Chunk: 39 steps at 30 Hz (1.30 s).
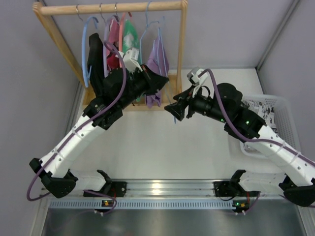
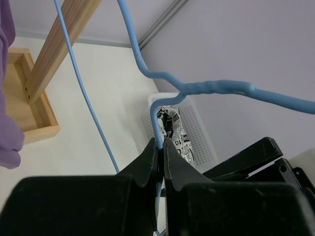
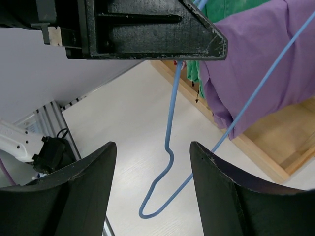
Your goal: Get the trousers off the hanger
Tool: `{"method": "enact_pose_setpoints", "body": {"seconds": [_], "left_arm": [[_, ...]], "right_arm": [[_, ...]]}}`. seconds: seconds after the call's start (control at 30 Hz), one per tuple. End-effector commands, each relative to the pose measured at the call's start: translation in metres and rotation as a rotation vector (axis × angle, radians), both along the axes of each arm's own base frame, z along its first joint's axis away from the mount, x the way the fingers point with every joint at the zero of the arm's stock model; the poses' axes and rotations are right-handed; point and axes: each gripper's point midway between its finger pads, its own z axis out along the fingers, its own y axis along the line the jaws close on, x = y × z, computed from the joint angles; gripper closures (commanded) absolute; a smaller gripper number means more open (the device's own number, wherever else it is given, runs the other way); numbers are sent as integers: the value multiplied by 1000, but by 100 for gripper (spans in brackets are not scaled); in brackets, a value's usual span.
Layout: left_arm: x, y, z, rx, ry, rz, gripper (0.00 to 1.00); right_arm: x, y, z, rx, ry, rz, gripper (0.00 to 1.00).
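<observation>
Left gripper (image 2: 161,146) has its jaws pinched together on the thin light-blue wire hanger (image 2: 216,88), lower centre of its wrist view. It likely holds the hanger out from the wooden rack (image 2: 54,44) so it hangs free. The hanger's frame looks bare. Right gripper (image 3: 152,147) has its jaws apart and empty, facing the hanger's lower loop mid-frame. Trousers (image 2: 176,129) lie in the white basket (image 2: 202,135), centre of the left wrist view, so removal looks done. Purple garment (image 3: 256,64) hangs beside the hanger, upper right.

Bright, even light; blurry close foregrounds.
</observation>
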Motion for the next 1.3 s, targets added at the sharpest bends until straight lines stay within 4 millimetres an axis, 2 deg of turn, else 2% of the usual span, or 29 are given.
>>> {"method": "enact_pose_setpoints", "body": {"seconds": [0.0,0.33,0.47,0.5,0.57,0.63,0.67,0.77,0.83,0.9,0.97,1.03,1.1,1.17,1.27], "left_arm": [[0,-5,20,-51,-24,-6,100],[1,-9,21,-55,-26,-8,100],[2,-5,18,-39,-32,7,100],[1,-5,17,-35,-33,6,100],[1,-3,14,-25,-38,8,98],[2,0,14,-7,-57,19,89],[4,1,15,0,-70,30,79],[6,11,22,22,-130,62,68],[3,16,25,27,-147,62,46],[3,20,22,39,-152,65,37],[-2,24,27,43,-176,61,33],[-3,29,29,55,-195,66,17],[-4,34,31,70,-217,75,14],[-6,40,35,74,-238,84,2],[-10,47,38,101,-274,86,1]], "right_arm": [[7,7,26,43,-94,-27,38],[19,22,24,56,-76,-42,54],[20,19,31,78,-86,-56,82],[19,20,33,85,-84,-53,99],[17,19,40,105,-84,-43,100],[15,18,49,141,-63,-26,100],[15,17,52,154,-58,-24,100],[16,14,59,183,-48,-25,100],[19,12,61,204,-23,-40,100],[24,7,62,220,3,-76,100],[29,2,64,227,18,-103,100],[34,-3,59,224,40,-143,100],[36,-9,56,221,58,-174,100],[38,-12,56,220,59,-190,100],[44,-21,56,217,66,-252,100]]}}
